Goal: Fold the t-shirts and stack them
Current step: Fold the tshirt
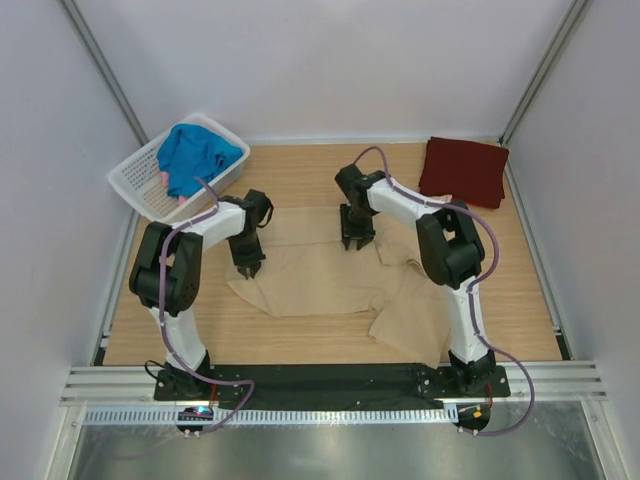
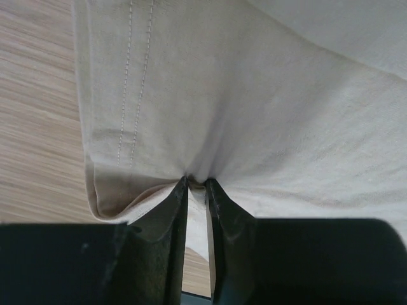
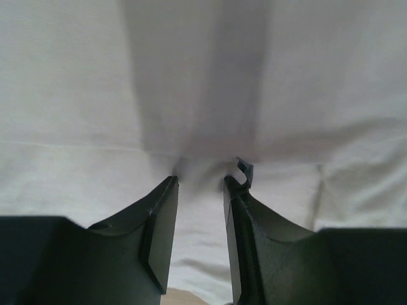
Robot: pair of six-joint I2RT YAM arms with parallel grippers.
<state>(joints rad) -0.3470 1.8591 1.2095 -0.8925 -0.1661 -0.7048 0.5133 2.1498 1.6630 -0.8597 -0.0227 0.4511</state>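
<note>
**Two grippers on the tan shirt [image 1: 320,285]**

We see the tan shirt spread mid-table. Left gripper [image 2: 196,184] pinches its hemmed edge; right gripper [image 1: 357,243] sits on its middle, jaws partly apart, grip we cannot tell. Maroon shirt [image 1: 463,168] lies folded far right.

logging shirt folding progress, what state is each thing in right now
tan t-shirt: spread out but rumpled, not yet folded
maroon t-shirt: folded, lying flat at the far right
blue t-shirt: crumpled in the basket
basket: upright, holding the blue t-shirt
left gripper: shut on the tan t-shirt's edge
right gripper: jaws apart, tips on the tan t-shirt, grip unclear
</note>
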